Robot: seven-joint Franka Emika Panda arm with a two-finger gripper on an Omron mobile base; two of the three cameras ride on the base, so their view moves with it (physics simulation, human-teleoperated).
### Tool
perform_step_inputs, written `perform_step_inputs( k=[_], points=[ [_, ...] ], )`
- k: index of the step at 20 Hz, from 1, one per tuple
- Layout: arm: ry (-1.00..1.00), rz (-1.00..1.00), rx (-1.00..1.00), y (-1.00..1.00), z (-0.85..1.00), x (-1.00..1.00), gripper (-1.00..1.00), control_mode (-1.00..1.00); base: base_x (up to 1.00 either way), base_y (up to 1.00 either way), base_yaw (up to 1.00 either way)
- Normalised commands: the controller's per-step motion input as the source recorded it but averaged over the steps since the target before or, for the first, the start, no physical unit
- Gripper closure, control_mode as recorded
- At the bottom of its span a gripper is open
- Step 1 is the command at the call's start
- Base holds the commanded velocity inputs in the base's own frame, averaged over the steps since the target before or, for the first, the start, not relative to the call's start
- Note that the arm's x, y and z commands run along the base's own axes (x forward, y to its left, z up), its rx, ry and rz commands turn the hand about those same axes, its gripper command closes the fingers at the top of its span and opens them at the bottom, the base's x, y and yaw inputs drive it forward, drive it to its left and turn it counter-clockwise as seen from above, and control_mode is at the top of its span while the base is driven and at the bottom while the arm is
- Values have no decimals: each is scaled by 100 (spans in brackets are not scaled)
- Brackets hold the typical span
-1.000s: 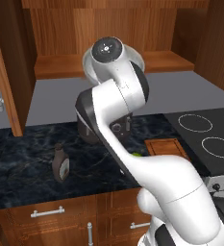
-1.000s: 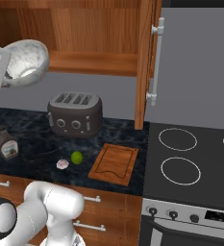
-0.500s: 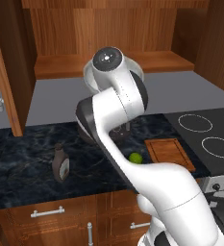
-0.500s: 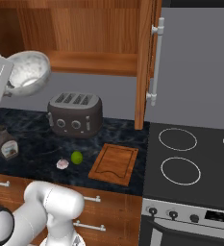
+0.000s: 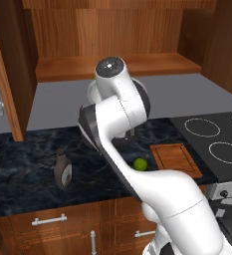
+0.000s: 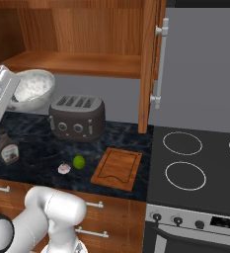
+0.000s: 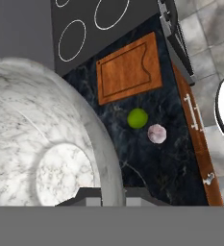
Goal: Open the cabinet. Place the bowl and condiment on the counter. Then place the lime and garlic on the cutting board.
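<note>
The end effector [image 6: 8,101] was clamped on the rim of the bowl [image 6: 33,89], carrying it clear of the open cabinet [image 6: 87,62] above the worktop [image 6: 37,153], presumably to set it beside the condiment [image 6: 8,148] already standing there.

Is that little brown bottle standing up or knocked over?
Standing up: the small dark brown bottle rests on its base on the dark marbled counter, cap topmost.

My two base views look forward-down from behind, sharing counter [image 5: 23,169] and board [image 6: 117,168]; hand view looks steeply down, close above.
</note>
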Motion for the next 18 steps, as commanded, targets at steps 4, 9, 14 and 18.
perform_step_inputs(
  k=[4, 9, 14, 18],
  points=[
    [14, 0, 0, 0, -42, 0, 100, -100, 0, 0, 0],
    [4, 0, 0, -2, -34, -5, 100, -100, 0, 0, 0],
    [0, 0, 0, -5, -34, -7, 100, -100, 0, 0, 0],
    [0, 0, 0, -1, -32, -1, 100, -100, 0, 0, 0]
  ],
)
